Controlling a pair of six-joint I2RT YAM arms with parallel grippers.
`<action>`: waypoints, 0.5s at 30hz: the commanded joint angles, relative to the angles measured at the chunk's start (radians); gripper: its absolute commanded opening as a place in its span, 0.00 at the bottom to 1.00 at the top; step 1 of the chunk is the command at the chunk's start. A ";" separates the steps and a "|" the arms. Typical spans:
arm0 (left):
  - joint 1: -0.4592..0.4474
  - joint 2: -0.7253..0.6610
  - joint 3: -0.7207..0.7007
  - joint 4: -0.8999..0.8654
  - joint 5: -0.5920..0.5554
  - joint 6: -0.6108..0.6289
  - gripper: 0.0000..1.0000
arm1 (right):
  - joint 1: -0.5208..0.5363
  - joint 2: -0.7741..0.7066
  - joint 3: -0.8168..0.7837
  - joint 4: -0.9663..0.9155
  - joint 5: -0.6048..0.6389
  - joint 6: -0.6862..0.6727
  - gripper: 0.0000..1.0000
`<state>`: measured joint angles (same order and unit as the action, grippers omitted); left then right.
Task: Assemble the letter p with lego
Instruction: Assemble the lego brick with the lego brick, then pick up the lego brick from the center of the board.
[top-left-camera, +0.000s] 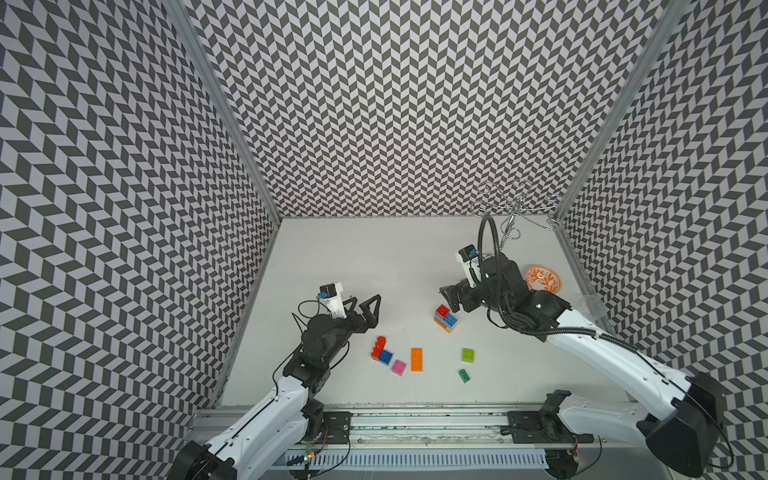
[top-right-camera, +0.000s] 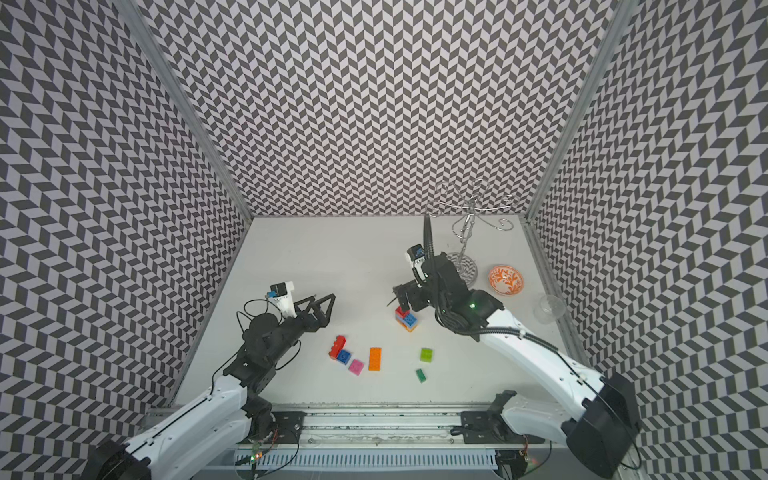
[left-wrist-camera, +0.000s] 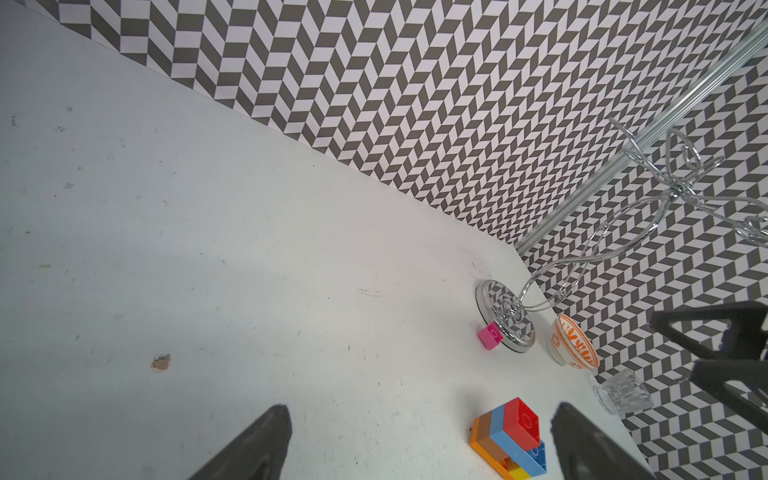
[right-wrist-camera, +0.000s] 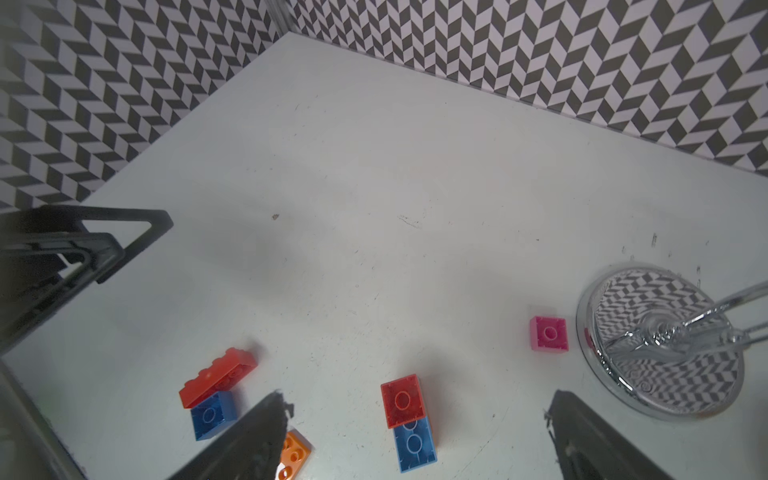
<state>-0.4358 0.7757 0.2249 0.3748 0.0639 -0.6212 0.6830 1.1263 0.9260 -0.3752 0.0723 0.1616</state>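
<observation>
Readable text: none, in any view — no word, number, brand or sign can be made out.
Lego stack: bare coloured faces and studs; any mark on the studs is too small to tell.
Bowl, by the worktop's right edge: orange painted strokes only — no letters can be read.

Two white-and-black arms reach from the near edge; the left black triangular-fingered gripper gapes wide, the right black gripper points down, jaws apart.
</observation>
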 joint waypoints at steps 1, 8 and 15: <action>-0.019 -0.016 0.078 -0.157 -0.023 -0.006 1.00 | -0.008 -0.117 -0.137 0.196 -0.027 0.123 0.99; -0.142 -0.020 0.115 -0.374 -0.071 -0.104 1.00 | -0.019 -0.273 -0.306 0.313 -0.170 0.130 0.99; -0.107 -0.088 0.060 -0.401 -0.088 -0.124 1.00 | 0.036 -0.155 -0.290 0.352 -0.430 0.060 0.91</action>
<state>-0.5686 0.7181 0.2958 0.0189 -0.0036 -0.7319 0.6857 0.9264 0.6220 -0.1066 -0.2420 0.2459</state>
